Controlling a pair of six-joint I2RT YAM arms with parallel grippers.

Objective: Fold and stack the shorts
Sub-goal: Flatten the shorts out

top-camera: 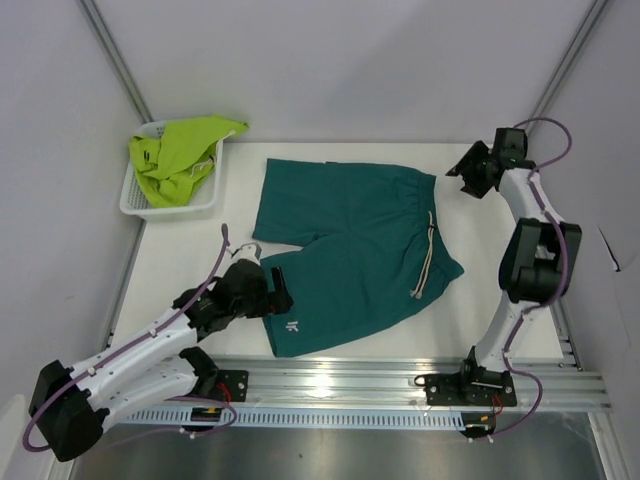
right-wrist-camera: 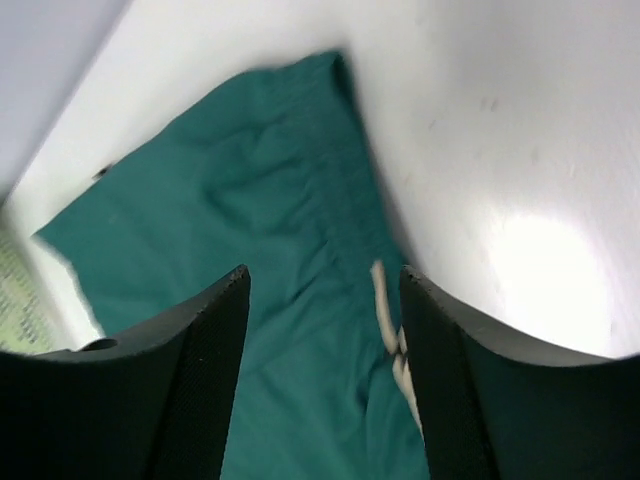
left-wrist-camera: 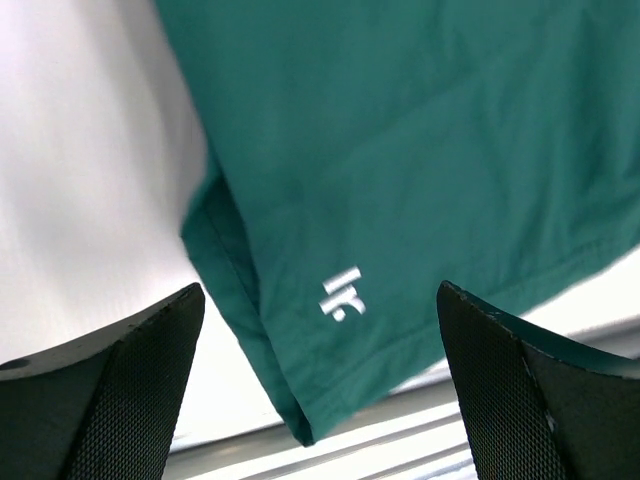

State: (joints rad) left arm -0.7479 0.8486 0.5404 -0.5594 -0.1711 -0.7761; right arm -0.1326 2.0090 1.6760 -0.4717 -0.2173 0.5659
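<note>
from above: 2 pairs of shorts, 1 basket. the teal shorts (top-camera: 350, 240) lie spread flat on the table (top-camera: 170, 250), with 1 pale drawstring (top-camera: 428, 255) at the waist on the right. the lime shorts (top-camera: 180, 150) sit crumpled in the white basket (top-camera: 135, 200), far left.
left wrist: the left gripper (left-wrist-camera: 320, 290) gapes wide over a teal leg hem with 1 white logo (left-wrist-camera: 342, 295).
right wrist: the right gripper (right-wrist-camera: 322, 270) stands parted and holds nothing, above the waistband.

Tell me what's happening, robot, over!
Left hand, right hand open, empty. Teal shorts flat, unfolded. Lime shorts in basket. Nothing in the way.
</note>
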